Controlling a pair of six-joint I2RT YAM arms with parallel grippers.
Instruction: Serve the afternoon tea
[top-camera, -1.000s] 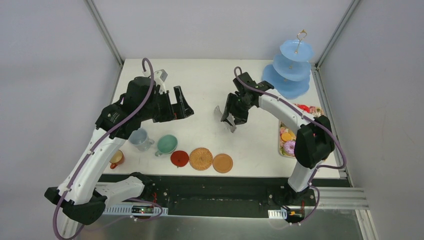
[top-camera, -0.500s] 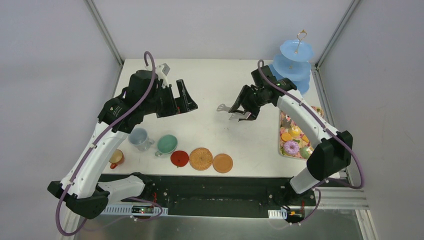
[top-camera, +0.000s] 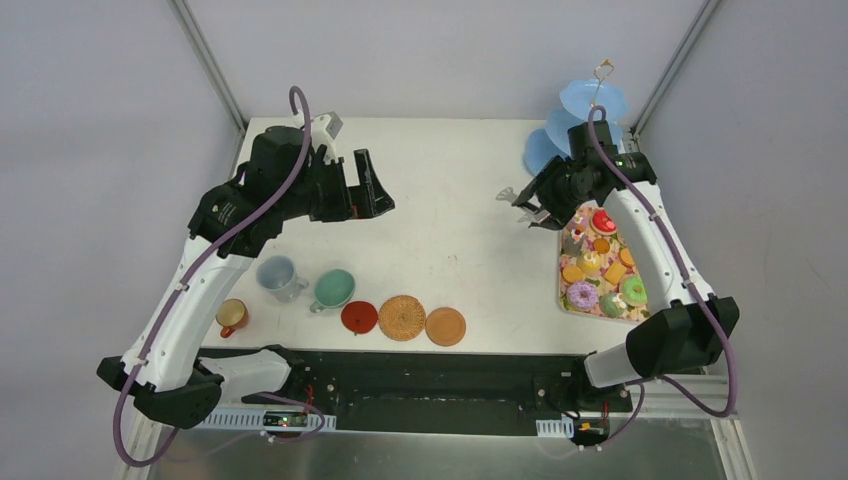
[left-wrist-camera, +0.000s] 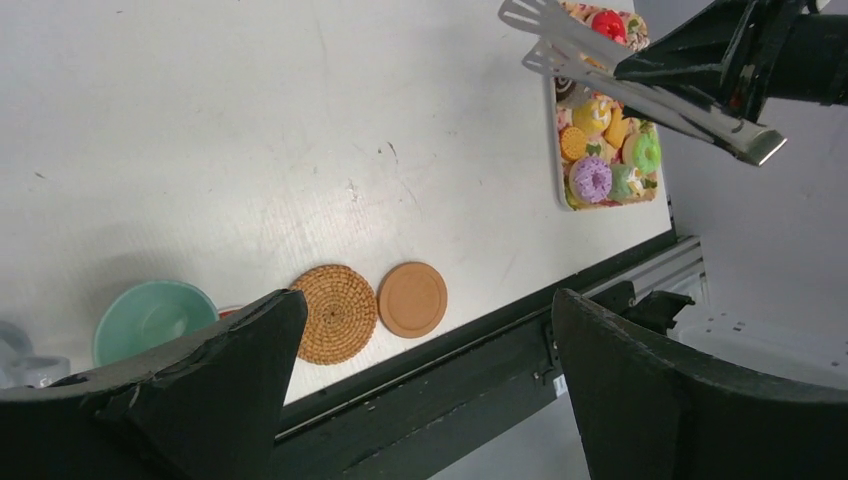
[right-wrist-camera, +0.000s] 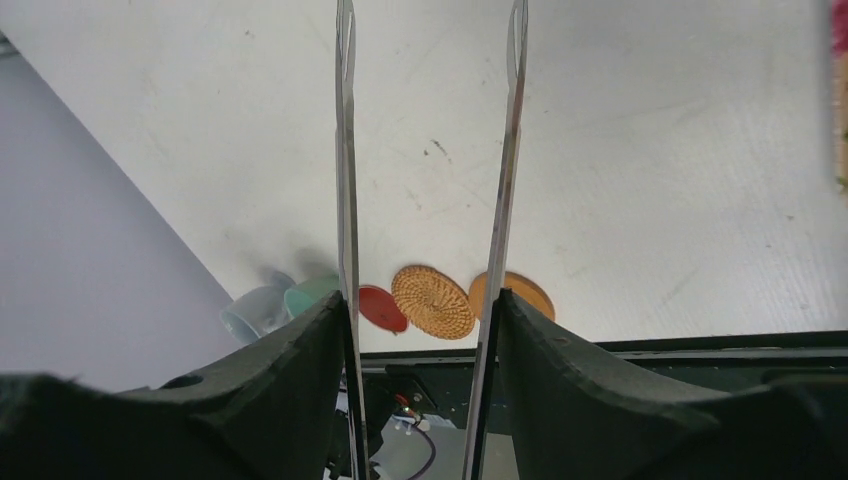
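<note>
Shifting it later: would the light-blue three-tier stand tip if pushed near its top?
Likely: the three-tier stand is tall on one thin centre post, so a high push may tip it. Its widest tier is lowest, so a low push should slide it.

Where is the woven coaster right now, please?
Top view: the woven coaster lies by the table's near edge, red coaster on its left, tan coaster on its right.

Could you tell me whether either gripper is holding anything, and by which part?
The right gripper clasps the metal tongs across both arms, nearer the hinged end; the left gripper is open and empty.
</note>
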